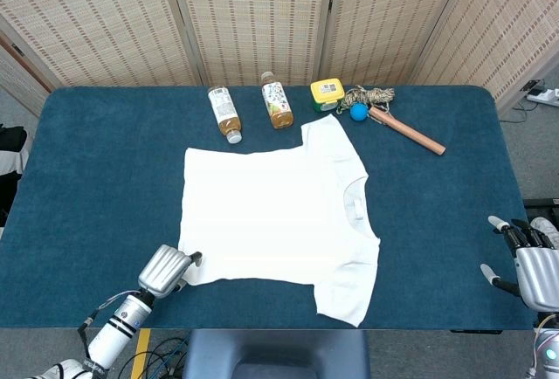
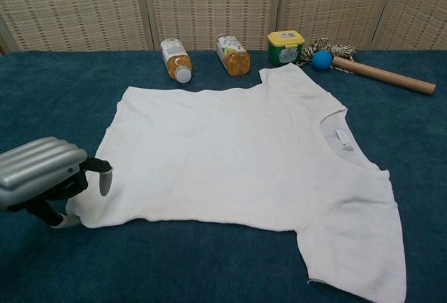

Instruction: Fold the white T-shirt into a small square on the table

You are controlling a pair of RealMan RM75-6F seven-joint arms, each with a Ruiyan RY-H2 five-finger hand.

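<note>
White cotton T-shirt [image 1: 275,217], short-sleeved, lying flat and unfolded on the dark blue carpeted surface [image 1: 96,169], filling the middle of the head view. Long axis running across the frame: hem toward the left, collar [image 1: 352,204] toward the right, one sleeve reaching to the top centre, the other to the bottom centre.

Silver left robot hand [image 2: 43,177] sitting at the lower left of the chest view, working at the near hem corner, thumb and a dark fingertip [image 2: 105,181] closing over the cloth edge; looking like a pinch on the corner, though whether the fabric is truly caught between them cannot be told. Grey right robot hand [image 1: 528,261] waiting at the lower right of the head view, well apart from the shirt, fingers spread, grasping nothing.

Judging by the flat garment: first fold not yet made, grasp of the corner being set. Next move probably calling for a firm hold on the hem corner, then lifting and carrying it across toward the collar side.
</note>
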